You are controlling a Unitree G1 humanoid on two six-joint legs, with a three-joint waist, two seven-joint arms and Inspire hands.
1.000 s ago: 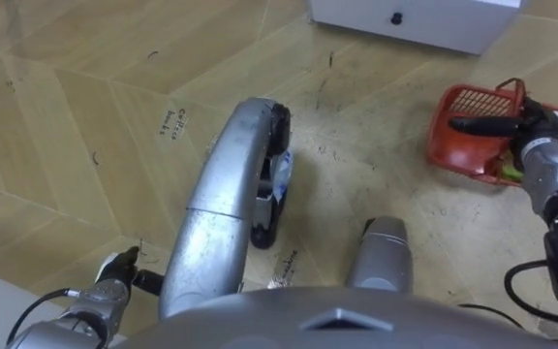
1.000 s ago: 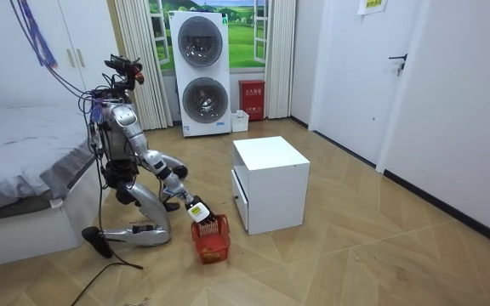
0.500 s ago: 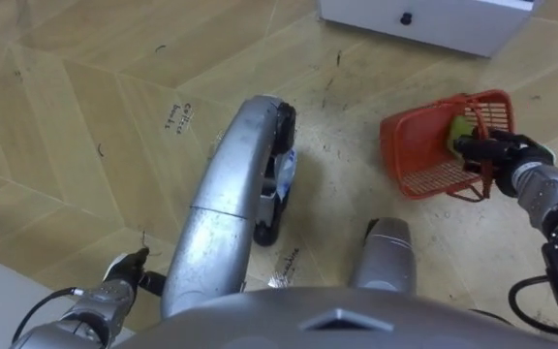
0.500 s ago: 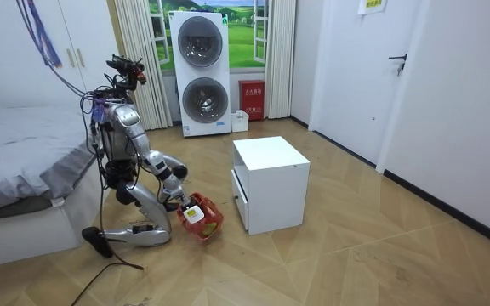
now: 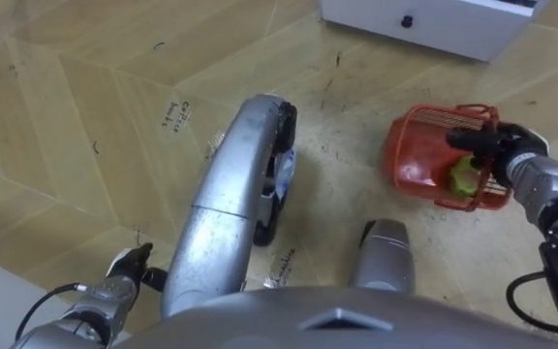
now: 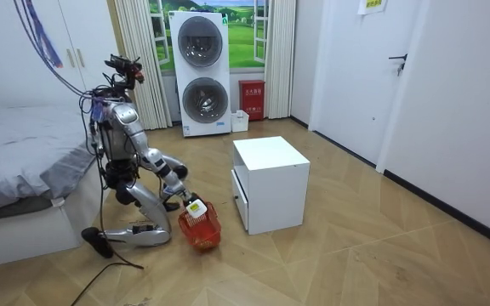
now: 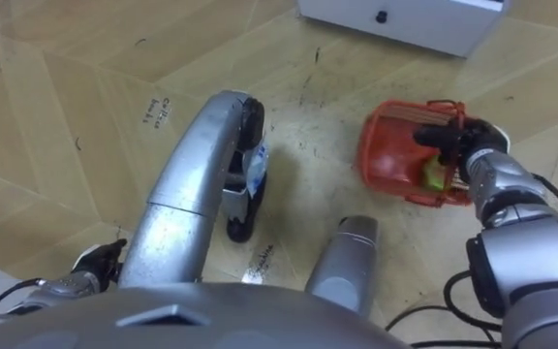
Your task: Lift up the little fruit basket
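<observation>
The red plastic fruit basket [image 5: 422,165] hangs tilted just over the wooden floor to my right, its open top turned toward me. A green fruit [image 5: 465,175] shows through its open top. My right hand [image 5: 502,147] is shut on the basket's handle at its far rim. In the room view I kneel on the floor beside the bed, with the basket [image 6: 199,232] under my right hand [image 6: 190,205]. My left hand [image 5: 116,279] stays low at my left side. In the right eye view the basket [image 7: 390,158] sits right of centre.
A white cabinet [image 5: 424,21] with a drawer knob stands just beyond the basket. In the room view the cabinet [image 6: 270,183] is on the right, the bed [image 6: 15,170] on the left, and stacked washing machines [image 6: 201,72] stand against the back wall.
My right hand has closed on the basket's handle. The basket has swung off the floor toward me and tipped, but its open top still faces me.
</observation>
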